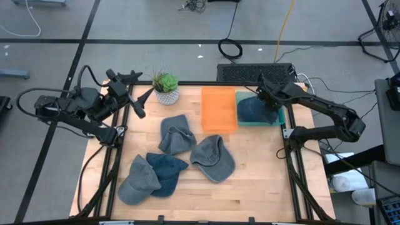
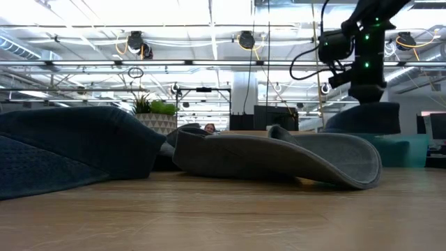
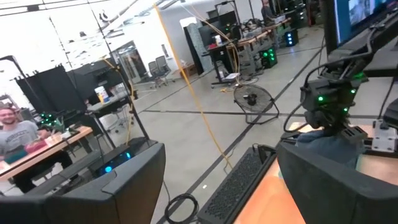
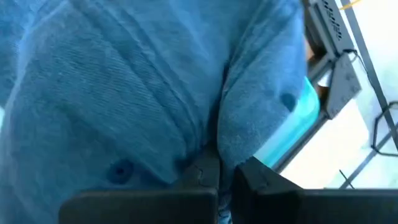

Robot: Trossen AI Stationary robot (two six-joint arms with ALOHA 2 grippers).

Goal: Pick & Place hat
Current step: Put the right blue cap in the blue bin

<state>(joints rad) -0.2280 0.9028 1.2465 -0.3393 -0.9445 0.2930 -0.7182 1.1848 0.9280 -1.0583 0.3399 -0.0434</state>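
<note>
The right gripper reaches over the teal bin at the desk's far right corner, its jaws clenched on a fold of a dark blue hat that sits in that bin. An orange bin lies just beside it. Well apart from those jaws, four more hats lie scattered mid-desk near a potted plant. The left gripper waits at the far left edge, jaws released.

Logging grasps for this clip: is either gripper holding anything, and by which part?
The right gripper pinches a fold of the blue hat's crown, over the teal tray. The left gripper holds nothing.
</note>
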